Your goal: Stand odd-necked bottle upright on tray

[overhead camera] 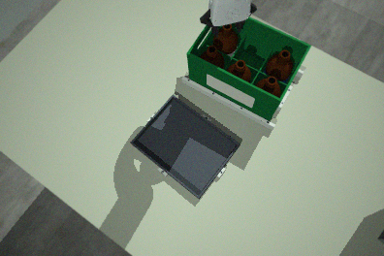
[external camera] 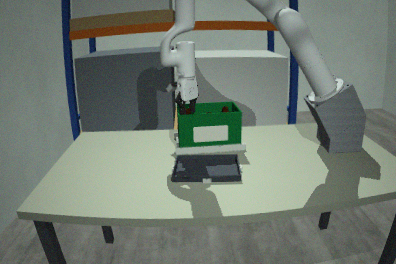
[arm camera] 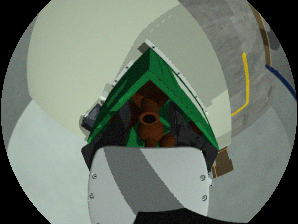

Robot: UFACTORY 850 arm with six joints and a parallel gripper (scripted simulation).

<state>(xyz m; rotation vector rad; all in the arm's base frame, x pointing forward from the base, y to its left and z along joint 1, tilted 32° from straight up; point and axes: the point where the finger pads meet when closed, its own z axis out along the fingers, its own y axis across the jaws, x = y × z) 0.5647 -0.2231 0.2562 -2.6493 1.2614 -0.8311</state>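
The green crate stands level behind the tray and holds all the brown bottles. One bottle is in the back left cell. Others are at the front left, front middle, front right and back right. The back middle cell is empty. My gripper points down into the crate, open, its fingers on either side of the back left bottle's neck. The dark tray is empty. Neck thickness differences cannot be told.
A pale ledge runs along the crate's front base, between crate and tray. The crate's walls and dividers stand close around the fingers. The table carries the crate and the tray.
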